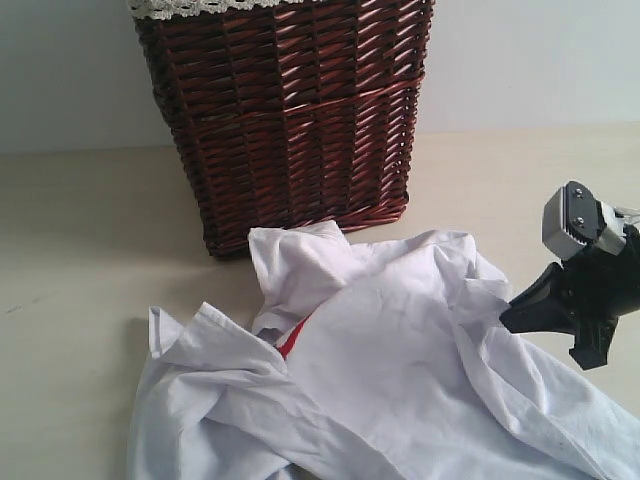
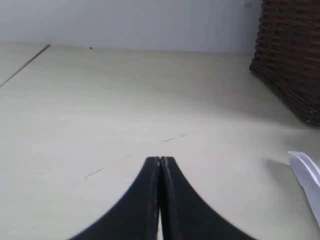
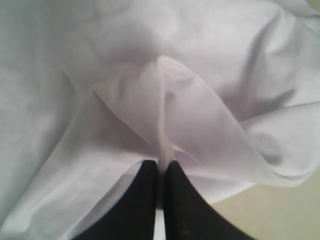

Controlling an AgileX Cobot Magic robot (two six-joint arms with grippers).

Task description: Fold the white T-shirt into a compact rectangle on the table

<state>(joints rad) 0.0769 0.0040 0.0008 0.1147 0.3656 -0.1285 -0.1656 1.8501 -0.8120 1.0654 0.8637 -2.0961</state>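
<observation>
Broadly, we have the pale worktop [image 1: 80, 260] filling the exterior view, with the dark wicker basket [image 1: 290, 110] standing at twelve o'clock. The white T-shirt [image 1: 400, 350] lies crumpled on the worktop from about four round to seven o'clock. Its far edge reaches the foot of the basket, though we cannot tell whether the two touch.

At three o'clock the right hand [image 3: 160, 169] meets the shirt's edge. Its fingers are pressed together on a raised ridge of cloth, so we judge it has a pinch of fabric. The left hand [image 2: 160, 162] is closed too, fingers meeting with nothing between them. It sits over bare worktop with only a corner of the shirt nearby. A sliver of the red patch [image 1: 289, 341] peeks between folds near the middle of the heap.

We judge the step in hand to be spreading the shirt flat, since no fold can be squared on such a heap. To do it well, we would:

- Draw the pinched ridge low and slowly toward three o'clock, so the cloth slides rather than lifts.
- Bring the left hand to the edge near eight o'clock for counter-tension.
- Check that the pinch holds one layer only.
- Pull away from the basket, so the far edge does not snag on it.
</observation>
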